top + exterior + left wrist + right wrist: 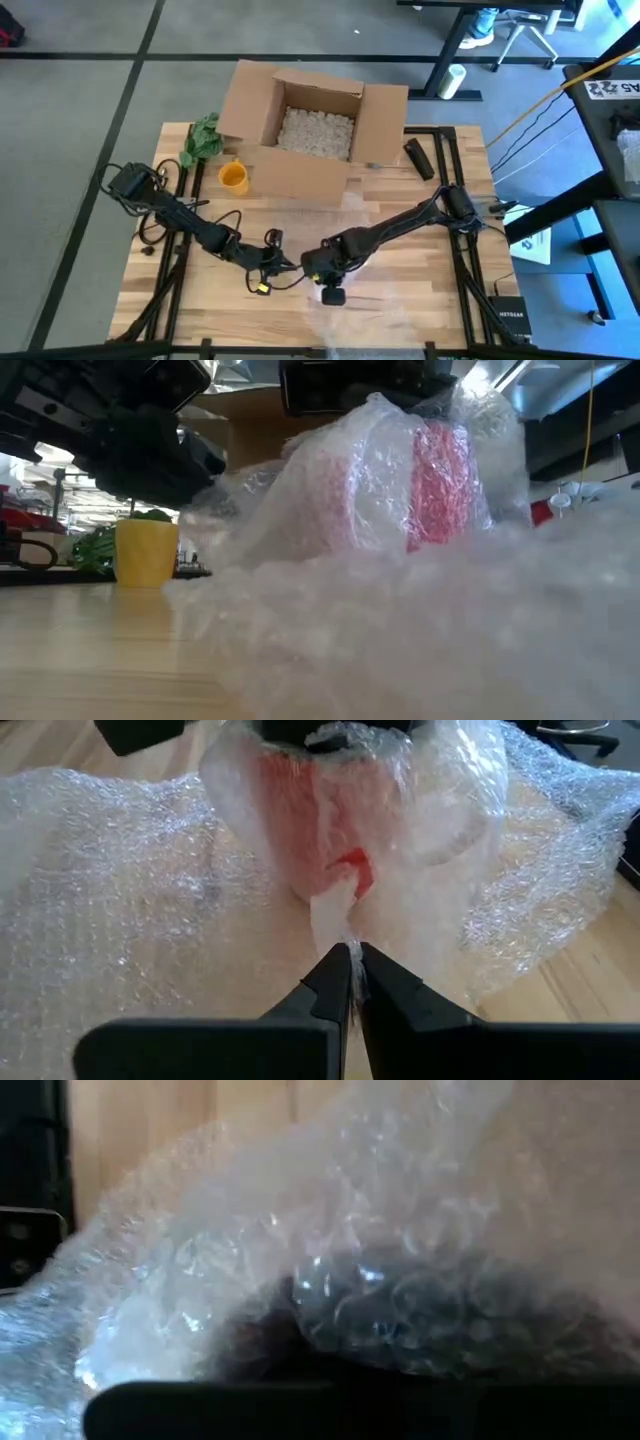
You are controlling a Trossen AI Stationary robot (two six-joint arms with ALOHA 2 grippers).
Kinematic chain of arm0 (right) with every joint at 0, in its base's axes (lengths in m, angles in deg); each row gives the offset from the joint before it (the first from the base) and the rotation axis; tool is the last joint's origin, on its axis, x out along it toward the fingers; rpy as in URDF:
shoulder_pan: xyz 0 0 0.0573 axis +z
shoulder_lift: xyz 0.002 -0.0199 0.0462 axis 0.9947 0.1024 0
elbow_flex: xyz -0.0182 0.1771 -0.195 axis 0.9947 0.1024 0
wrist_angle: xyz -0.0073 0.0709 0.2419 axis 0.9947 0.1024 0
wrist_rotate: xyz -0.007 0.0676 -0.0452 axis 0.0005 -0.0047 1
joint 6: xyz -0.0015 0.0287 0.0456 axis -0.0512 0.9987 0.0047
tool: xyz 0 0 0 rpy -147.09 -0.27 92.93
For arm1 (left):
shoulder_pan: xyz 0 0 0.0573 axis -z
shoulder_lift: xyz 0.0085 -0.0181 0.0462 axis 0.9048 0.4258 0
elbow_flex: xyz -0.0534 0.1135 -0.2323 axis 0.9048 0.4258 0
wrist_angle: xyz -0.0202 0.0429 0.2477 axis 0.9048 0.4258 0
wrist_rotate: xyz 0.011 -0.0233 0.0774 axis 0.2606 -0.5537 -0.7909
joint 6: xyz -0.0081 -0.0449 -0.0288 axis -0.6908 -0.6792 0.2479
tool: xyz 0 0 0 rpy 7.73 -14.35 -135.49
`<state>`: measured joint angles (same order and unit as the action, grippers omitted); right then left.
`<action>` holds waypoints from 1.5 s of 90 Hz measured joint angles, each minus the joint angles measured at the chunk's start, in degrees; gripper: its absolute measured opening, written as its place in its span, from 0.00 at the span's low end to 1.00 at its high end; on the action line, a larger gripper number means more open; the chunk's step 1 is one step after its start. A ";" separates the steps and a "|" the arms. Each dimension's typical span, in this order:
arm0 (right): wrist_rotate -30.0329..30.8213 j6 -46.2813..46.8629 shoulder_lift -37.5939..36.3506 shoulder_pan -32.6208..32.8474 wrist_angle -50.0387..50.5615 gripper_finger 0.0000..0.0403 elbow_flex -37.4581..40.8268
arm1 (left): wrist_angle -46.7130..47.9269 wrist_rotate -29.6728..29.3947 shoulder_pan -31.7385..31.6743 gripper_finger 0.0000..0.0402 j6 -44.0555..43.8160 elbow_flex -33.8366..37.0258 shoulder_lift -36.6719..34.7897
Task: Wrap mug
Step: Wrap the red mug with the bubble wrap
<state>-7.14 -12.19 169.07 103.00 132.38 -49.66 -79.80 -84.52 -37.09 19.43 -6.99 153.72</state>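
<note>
One red mug in bubble wrap, left end effector pinching the wrap; one yellow cup.

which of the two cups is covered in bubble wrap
The red mug near the table's front, under the bubble wrap pinched by the left tool. The yellow cup by the cardboard box stands bare.

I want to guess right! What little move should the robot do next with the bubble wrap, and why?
Probably the left gripper, pinching a bubble wrap edge, should pull it across the red mug. Red still shows through a gap there, and the right gripper seems to hold the mug.
</note>
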 joint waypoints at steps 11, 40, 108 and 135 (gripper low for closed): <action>1.10 -0.41 -0.11 0.30 5.26 0.00 -2.04 | 0.04 0.02 0.00 0.00 0.00 0.00 0.00; 5.44 -0.31 -2.88 1.55 13.40 0.00 -6.59 | -0.01 0.02 0.02 0.00 -0.05 0.00 0.00; 19.98 8.13 -12.70 7.95 30.90 0.12 -8.25 | 1.25 0.02 0.02 0.00 -0.44 0.04 0.00; 19.11 16.08 -17.70 8.53 27.44 0.36 7.89 | 1.62 0.42 0.09 0.00 -0.90 0.04 0.00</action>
<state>11.97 3.88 151.38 111.53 159.82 -41.77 -78.18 -84.11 -37.00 18.53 -6.95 153.72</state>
